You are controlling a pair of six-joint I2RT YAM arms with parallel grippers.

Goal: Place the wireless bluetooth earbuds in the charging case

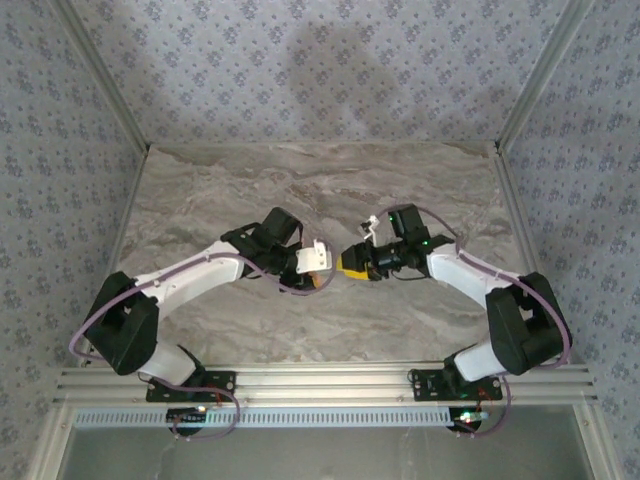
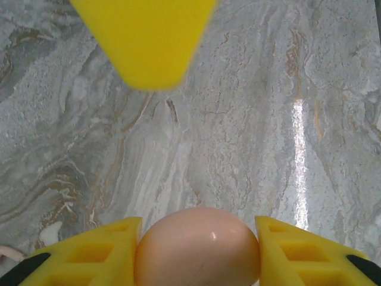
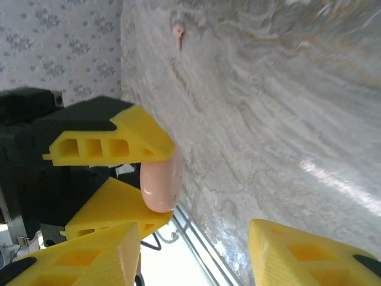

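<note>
Entry: smooth peach oval plastic charging case (image 2: pixel 196 247), lid apparently shut, clamped in left hand (image 1: pixel 322 272) at mid-counter (image 1: pixel 250 180); right hand (image 3: pixel 196 262) half open, empty, facing it; tiny pale stemmed plastic earbud (image 3: pixel 178 33) lying on the counter behind the left hand; advisable: brace case, lift lid gently first.

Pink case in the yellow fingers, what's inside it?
The inside is hidden: the pink case looks shut, pinched by the left end effector. One earbud lies out on the table.
</note>
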